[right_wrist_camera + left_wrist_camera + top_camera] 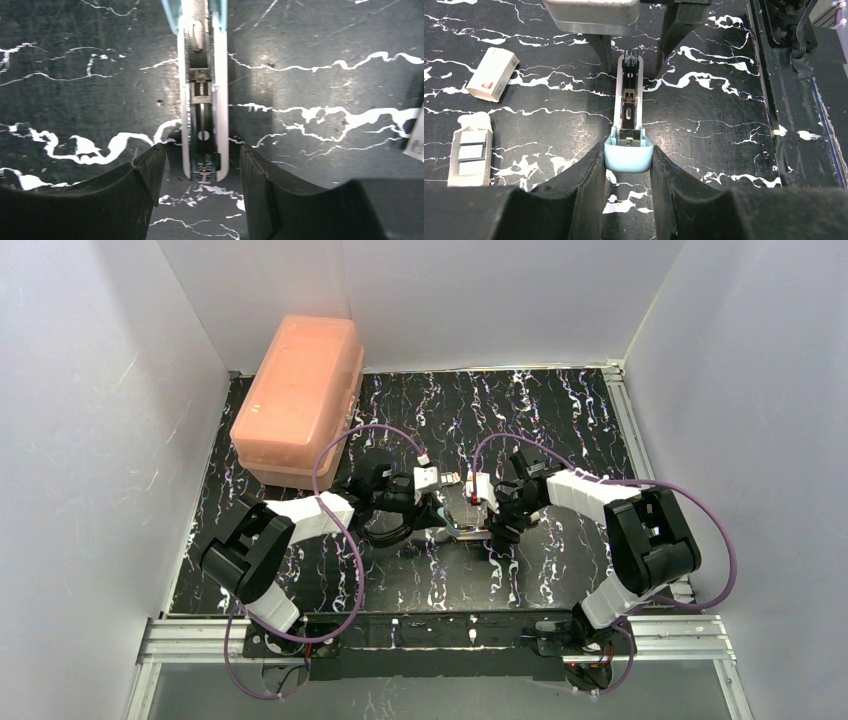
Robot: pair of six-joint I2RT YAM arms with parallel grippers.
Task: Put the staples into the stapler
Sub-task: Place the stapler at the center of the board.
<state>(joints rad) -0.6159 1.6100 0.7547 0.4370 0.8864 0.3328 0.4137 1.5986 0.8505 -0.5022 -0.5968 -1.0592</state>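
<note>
The stapler (pixel 629 107) lies flat and opened on the dark marbled surface (pixel 724 125), its silver channel (pixel 199 115) facing up. Its long axis runs straight from one arm to the other, parallel to the near edge where the arms are bolted. The left tool (pixel 628 152) is clenched on the stapler's light-blue rounded end, a finger pressed against each side. At the stapler's other end the right tool (pixel 201 150) stands released, its fingers astride the tip with a bare gap on both sides, gripping nothing.

The staples (pixel 472 152) sit as grey strips in a pale cardboard sleeve (pixel 459 172) on the far side of the stapler, away from the arm bases and well apart from it. They are level with the blue end, and the sleeve's long axis runs roughly parallel to the stapler's. A small white box (pixel 492 74) lies on that same far side, further along towards the stapler's tip.

So the sleeve is closer to the left tool, but that one is busy steadying the stapler. The free right tool would likely have to swing out sideways, past the white box, to reach the staples.
</note>
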